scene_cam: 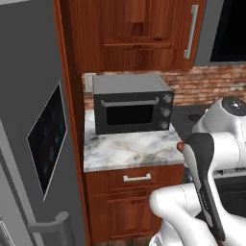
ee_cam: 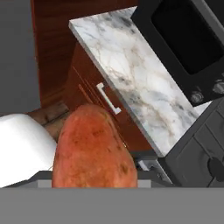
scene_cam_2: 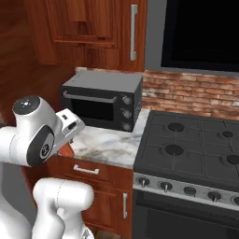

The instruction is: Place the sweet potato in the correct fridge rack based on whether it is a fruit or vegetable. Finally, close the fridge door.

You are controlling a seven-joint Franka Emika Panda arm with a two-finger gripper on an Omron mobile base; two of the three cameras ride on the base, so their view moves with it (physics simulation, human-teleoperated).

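One sweet potato (ee_cam: 92, 148), rough-skinned, orange-red and oblong, sits pinched in the end effector (ee_cam: 94, 181), its lower end cut off at the hand view's bottom (fingertips hidden behind it). Beyond lies the veined marble tabletop (ee_cam: 140, 83), its front edge bare, with a boxy dark toaster oven (scene_cam: 132, 103) along its back edge. At left stands the fridge door (scene_cam: 33, 144), smooth grey, partly cropped.

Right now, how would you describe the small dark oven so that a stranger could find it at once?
Look at the marble counter between the tall grey fridge door and the black gas stove. At its back, under the wooden wall cabinets, stands the toaster oven. It is a dark box with a bar handle above its window and three knobs down its right side.
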